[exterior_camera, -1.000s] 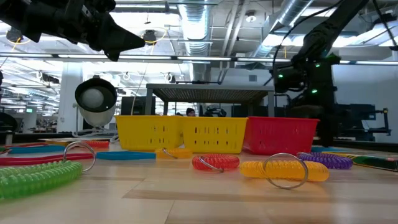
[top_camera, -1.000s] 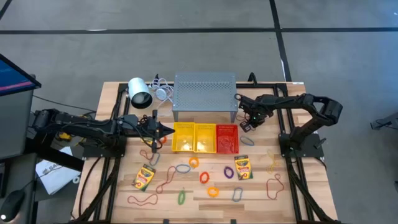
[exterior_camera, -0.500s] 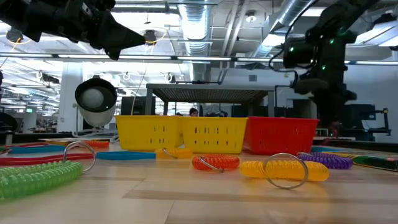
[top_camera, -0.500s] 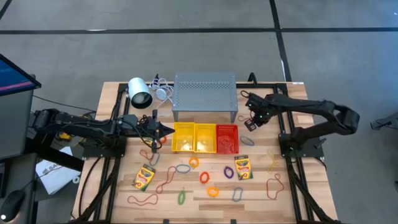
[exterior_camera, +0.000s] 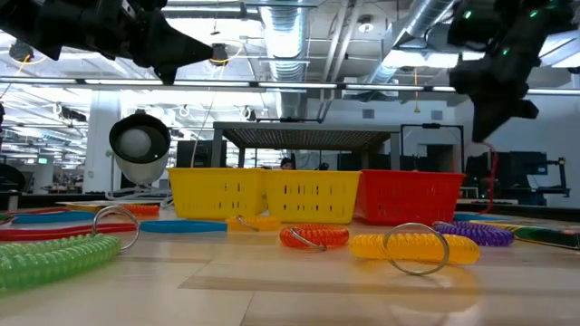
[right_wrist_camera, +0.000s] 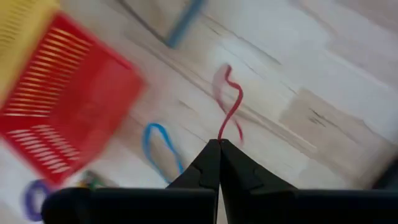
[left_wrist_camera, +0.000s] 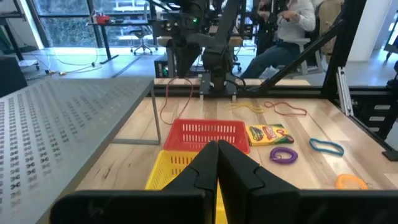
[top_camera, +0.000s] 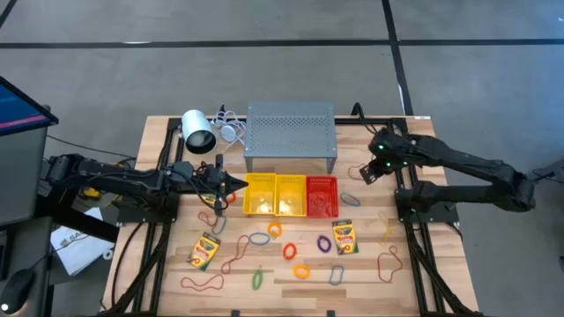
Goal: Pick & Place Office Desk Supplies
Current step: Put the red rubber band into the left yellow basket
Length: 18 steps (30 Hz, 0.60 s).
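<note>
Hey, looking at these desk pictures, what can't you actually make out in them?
- What lies in the red bin: low view, its own wall hides the inside; in the high view it is too small to tell.
- Rubber band pinched in the right gripper: right wrist view, motion blur smears its shape.
- Printing on the crayon box: high view, too small.

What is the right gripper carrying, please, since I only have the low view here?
Observer: The right wrist view shows the right gripper shut on a red rubber band dangling from its fingertips.
Operator: Thanks; where is it over the table?
Observer: From above, it hovers right of the red bin, near the grey stand's right front leg.
Operator: And the left gripper?
Observer: Left gripper is shut, empty, at the left yellow bin's left edge.
</note>
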Available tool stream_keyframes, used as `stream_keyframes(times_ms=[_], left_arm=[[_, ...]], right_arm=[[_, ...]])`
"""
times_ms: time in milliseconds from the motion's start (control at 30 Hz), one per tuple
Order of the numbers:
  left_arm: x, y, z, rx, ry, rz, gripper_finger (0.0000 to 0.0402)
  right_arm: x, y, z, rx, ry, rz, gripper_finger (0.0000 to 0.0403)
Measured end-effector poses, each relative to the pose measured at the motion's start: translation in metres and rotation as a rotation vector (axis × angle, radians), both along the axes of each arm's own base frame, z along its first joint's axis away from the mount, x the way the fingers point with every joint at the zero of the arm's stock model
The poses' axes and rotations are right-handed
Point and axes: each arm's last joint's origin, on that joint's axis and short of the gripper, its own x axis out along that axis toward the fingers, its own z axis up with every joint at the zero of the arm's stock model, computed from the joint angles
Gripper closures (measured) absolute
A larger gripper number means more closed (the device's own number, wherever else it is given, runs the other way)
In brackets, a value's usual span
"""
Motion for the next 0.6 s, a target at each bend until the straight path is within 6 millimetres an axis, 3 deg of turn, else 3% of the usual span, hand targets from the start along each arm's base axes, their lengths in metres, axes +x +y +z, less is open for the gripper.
stream_keyframes(times_ms=[400, 600], left_arm=[[0.000, 0.000, 0.003, -0.008, -0.035, 0.001, 0.0399], [0.000, 0.000, 0.007, -0.020, -0.074, 0.001, 0.0399]], right_arm=[[-0.002, 0.025, 0.038, -0.094, -0.435, 0.202, 0.0403], [0.007, 0.037, 0.056, -0.140, -0.647, 0.347, 0.0403]])
